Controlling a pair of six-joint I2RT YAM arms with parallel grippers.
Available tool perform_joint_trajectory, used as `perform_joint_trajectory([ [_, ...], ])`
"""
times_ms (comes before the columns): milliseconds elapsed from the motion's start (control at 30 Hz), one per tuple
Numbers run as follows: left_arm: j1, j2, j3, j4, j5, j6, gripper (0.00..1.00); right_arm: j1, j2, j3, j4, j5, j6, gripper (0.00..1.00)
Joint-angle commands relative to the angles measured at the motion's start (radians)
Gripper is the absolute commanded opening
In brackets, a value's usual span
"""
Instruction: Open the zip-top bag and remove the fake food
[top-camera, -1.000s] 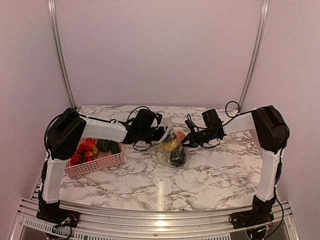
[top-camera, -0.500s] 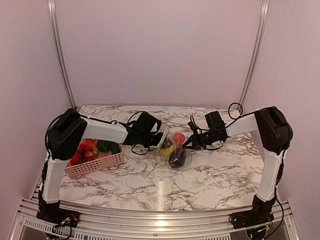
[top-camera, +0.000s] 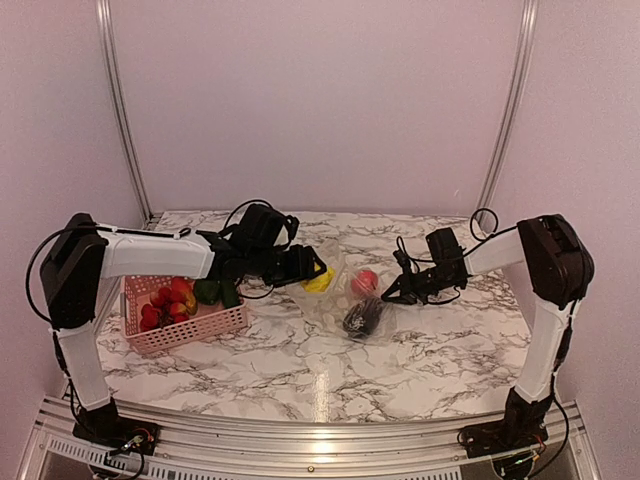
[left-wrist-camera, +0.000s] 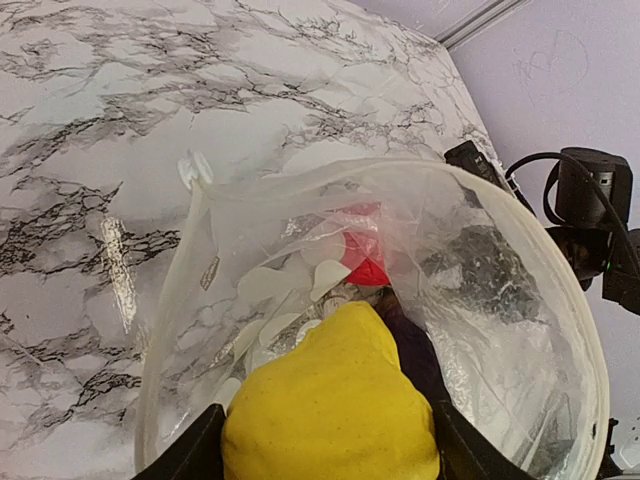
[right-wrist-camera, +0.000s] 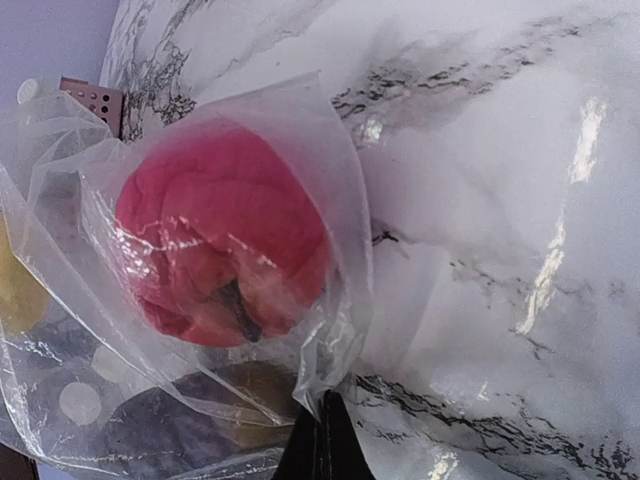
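The transparent zip-top bag (top-camera: 345, 295) lies mid-table with its mouth open toward the left; its rim shows in the left wrist view (left-wrist-camera: 300, 190). A red toy apple (top-camera: 364, 281) and a dark purple piece (top-camera: 360, 317) are inside it; the apple fills the right wrist view (right-wrist-camera: 220, 232). My left gripper (top-camera: 312, 274) is shut on a yellow toy fruit (left-wrist-camera: 332, 398) still within the bag's mouth. My right gripper (top-camera: 392, 291) is shut on the bag's right edge, pinching the plastic (right-wrist-camera: 322, 385) between its fingertips.
A pink perforated basket (top-camera: 190, 330) stands at the left with several red, green and yellow toy pieces in it. The table's back edge meets the wall behind the bag.
My left gripper has pulled back to the left into the bag's mouth with the yellow fruit. The bag has sagged flatter and my right gripper has shifted slightly right and down with its edge.
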Motion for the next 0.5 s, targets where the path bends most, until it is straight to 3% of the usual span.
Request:
perform_joint_trajectory([
  [0, 0.02, -0.104, -0.047, -0.037, -0.043, -0.005, 0.51, -0.007, -0.027, -0.006, -0.016, 0.02, -0.018, 0.0],
  [467, 0.196, -0.473, -0.287, -0.217, -0.123, -0.038, 0.52, -0.007, -0.037, -0.001, -0.006, -0.001, -0.016, 0.0],
])
